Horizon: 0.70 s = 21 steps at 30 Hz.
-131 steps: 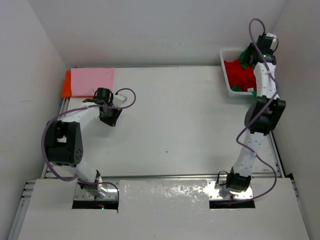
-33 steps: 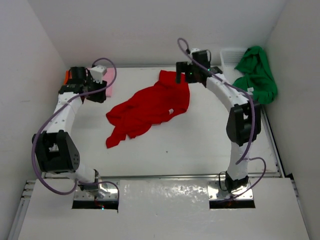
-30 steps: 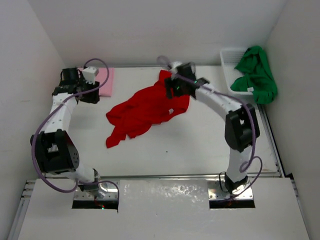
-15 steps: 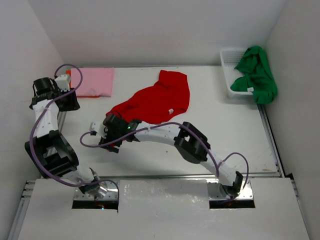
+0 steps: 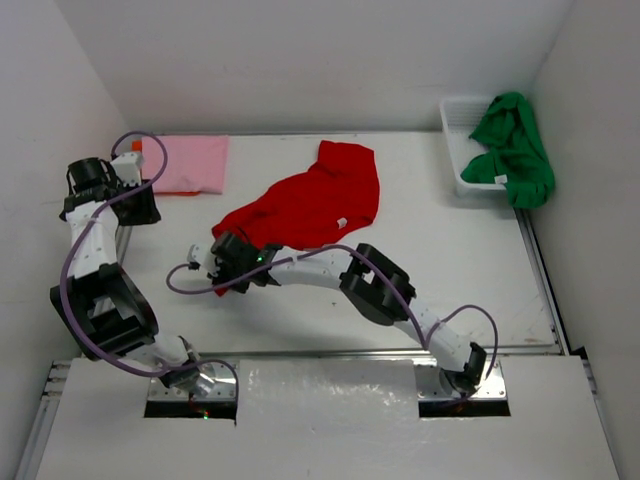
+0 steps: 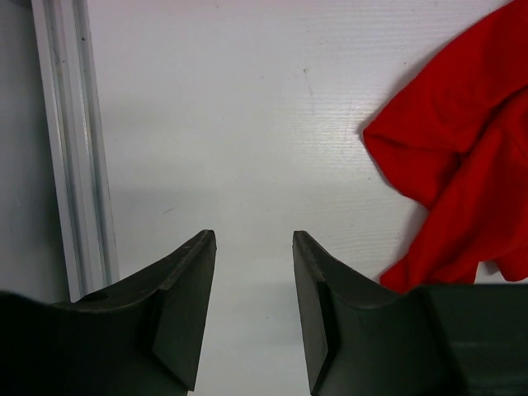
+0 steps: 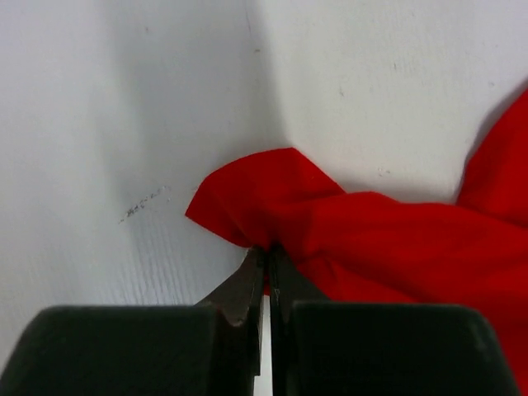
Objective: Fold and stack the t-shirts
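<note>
Jaws of the right gripper point(image 7: 266, 252) are pinched almost shut on a folded edge of the red t-shirt point(image 5: 310, 200), with only a thin slit showing between them in the right wrist view. The pinched bit is a small rounded flap at the shirt's near-left end, and it lies low against the white surface point(image 5: 400, 260). From there the red cloth runs away to the right and farther back, rumpled and unfolded, across the middle of the surface. A small white tag shows on its right half. The right arm reaches a long way across from its base at the near right, so that its gripper sits left of centre.

The left gripper point(image 6: 252, 239) hovers over bare surface near the left edge, beside the metal rail point(image 6: 70, 148) that runs along that side. Its jaws stand apart with nothing between them. A crumpled end of the red t-shirt shows at the right of the left wrist view, clear of the fingers.

The pink t-shirt point(image 5: 185, 163) lies folded flat in the far-left corner of the surface, well apart from the red one. The green t-shirt point(image 5: 512, 145) is bunched up at the far right, draped over the white basket point(image 5: 452, 125) and spilling past its right and near sides.
</note>
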Motion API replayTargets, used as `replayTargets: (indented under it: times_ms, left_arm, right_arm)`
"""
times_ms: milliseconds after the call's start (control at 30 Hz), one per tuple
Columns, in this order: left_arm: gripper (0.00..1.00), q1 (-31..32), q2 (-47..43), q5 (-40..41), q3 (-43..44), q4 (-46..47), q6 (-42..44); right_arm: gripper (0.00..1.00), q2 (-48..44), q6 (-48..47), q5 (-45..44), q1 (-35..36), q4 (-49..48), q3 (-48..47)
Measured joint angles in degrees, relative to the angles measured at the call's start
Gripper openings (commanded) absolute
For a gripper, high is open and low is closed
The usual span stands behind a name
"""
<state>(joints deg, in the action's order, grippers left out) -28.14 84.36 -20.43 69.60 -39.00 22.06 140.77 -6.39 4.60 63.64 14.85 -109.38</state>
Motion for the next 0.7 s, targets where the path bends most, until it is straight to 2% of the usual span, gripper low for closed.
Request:
replayTargets:
  times_ms: [100, 200, 300, 400, 467, 567, 700]
  left_arm:
    - [0.38, 0.0, 0.0, -0.57, 0.0, -0.04, 0.42]
    - [0.37, 0.0, 0.0, -2.03, 0.0, -0.11, 0.9]
    - [0.35, 0.59, 0.2, -3.89, 0.15, -0.61, 1.64]
    - [0.35, 2.82, 1.36, -4.42, 1.27, -1.46, 2.36]
    - [0.35, 6.84, 2.25, -3.78, 1.88, -1.4, 3.04]
    - [0.37, 14.62, 3.06, -3.32, 2.19, -1.33, 4.13]
    - [0.45, 26.73, 4.7, -1.25, 2.32, -1.31, 6.19]
  right_arm:
    - [0.0, -2.32, 0.22, -1.64, 0.13, -0.35, 3.21]
    - [0.0, -8.24, 2.67, -1.97, -0.76, -0.81, 11.34]
    - [0.0, -19.74, 8.33, -0.98, -4.26, -3.41, 23.08]
    - [0.0, -35.19, 14.51, 0.26, -12.72, -7.72, 33.46]
    - [0.0, -42.99, 17.59, 0.9, -18.32, -11.37, 37.99]
    - [0.0, -57.64, 22.32, 0.33, -31.39, -16.24, 47.67]
    - [0.0, -67.1, 26.14, 1.2, -41.94, -17.25, 58.42]
